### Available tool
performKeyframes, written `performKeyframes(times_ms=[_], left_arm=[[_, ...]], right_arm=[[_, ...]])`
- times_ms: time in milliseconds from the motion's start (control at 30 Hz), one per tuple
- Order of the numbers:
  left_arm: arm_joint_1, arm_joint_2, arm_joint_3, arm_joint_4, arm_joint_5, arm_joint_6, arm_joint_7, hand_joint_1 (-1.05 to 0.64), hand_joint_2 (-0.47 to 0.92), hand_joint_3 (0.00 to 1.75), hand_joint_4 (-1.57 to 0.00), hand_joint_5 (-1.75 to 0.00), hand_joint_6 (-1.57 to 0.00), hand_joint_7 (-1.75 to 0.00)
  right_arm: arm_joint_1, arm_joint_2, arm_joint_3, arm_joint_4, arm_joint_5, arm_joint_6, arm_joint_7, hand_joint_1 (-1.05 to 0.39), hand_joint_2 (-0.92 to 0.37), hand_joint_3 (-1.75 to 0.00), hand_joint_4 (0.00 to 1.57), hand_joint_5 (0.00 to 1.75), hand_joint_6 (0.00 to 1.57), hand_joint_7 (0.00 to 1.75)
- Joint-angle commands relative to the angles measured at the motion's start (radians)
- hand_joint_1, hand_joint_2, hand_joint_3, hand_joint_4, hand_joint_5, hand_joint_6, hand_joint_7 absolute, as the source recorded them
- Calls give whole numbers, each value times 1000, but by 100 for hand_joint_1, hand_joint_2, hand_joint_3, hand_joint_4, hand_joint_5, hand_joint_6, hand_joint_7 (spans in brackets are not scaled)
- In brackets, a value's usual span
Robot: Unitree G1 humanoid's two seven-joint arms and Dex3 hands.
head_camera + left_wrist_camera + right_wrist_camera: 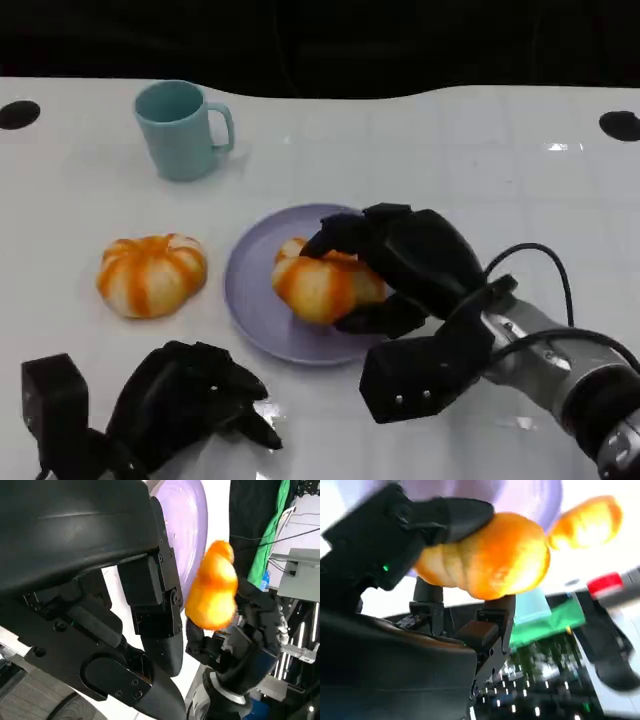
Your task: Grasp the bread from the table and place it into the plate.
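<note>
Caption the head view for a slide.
Right robot hand holds bread over purple plate; second bread waits.

Two breads: one bread (325,283) on the plate within the right robot hand (405,268), a second bread (151,273) on the desk (440,160) ahead of the left robot hand (190,398). One purple plate (250,290), beneath the right robot hand. One teal mug (182,129), well beyond the left robot hand. Two robot hands in all
</note>
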Motion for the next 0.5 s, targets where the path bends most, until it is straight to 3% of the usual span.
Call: performKeyframes(times_ms=[33,167,500], left_arm=[[10,11,1,1,1,10,0,-104,71,0,-157,-37,-157,-17],[10,12,1,1,-1,4,-5,-104,71,0,-157,-36,-157,-17],[15,13,0,-12,-3,22,1,-104,70,0,-157,-37,-157,-18]], right_arm=[[4,-23,5,-57,6,47,57,-65,-92,-25,42,69,47,28],[26,-38,11,-116,-1,109,117,-71,-92,-30,31,60,38,19],[75,-76,10,-230,6,169,195,-80,-92,-36,16,50,27,8]])
